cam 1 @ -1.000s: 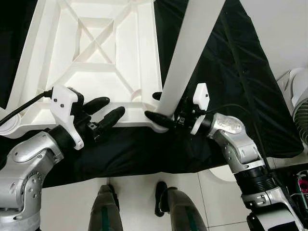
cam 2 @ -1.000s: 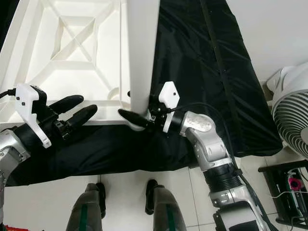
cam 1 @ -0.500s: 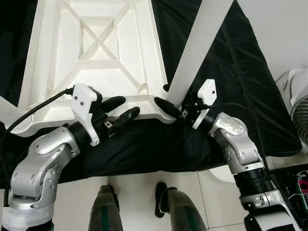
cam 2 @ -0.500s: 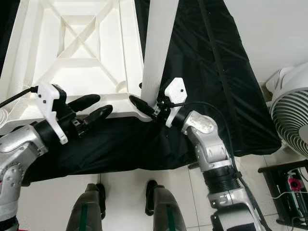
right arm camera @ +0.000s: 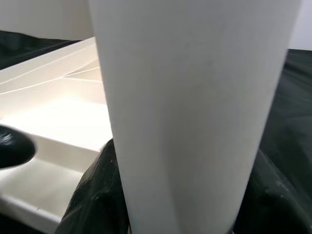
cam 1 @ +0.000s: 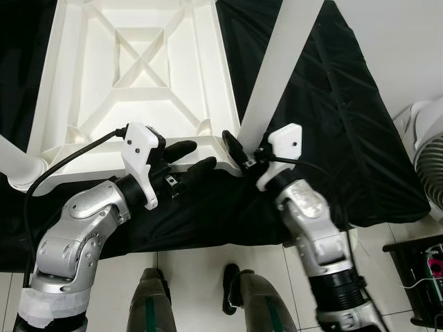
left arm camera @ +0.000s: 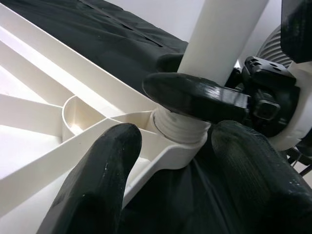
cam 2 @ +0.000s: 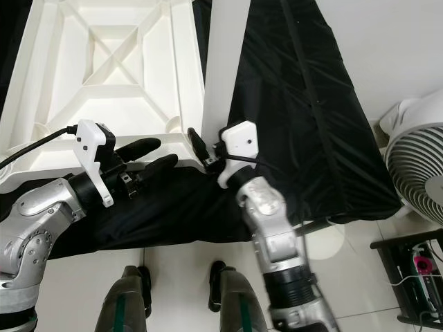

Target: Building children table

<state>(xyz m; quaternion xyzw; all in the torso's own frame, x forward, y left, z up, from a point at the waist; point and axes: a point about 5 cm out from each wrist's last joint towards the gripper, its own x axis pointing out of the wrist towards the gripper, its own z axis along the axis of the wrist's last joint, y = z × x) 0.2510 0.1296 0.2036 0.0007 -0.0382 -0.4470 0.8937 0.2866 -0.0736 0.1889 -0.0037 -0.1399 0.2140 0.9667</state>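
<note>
Right gripper (cam 1: pixel 239 149) clamps white cylindrical plastic leg (cam 1: pixel 280 66) at upturned white tabletop's (cam 1: pixel 138 76) corner socket; left gripper (cam 1: pixel 190 158) open alongside, black cloth (cam 1: pixel 332 138) underneath.

black cloth (cam 1: pixel 346 124) over white tiled floor (cam 1: pixel 194 277); white fan (cam 2: pixel 419 173) right.

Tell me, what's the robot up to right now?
Right gripper shut on white table leg, its end seated in the corner socket of the upturned tabletop. Left gripper open, fingers straddling tabletop's edge. Nothing in the way.
</note>
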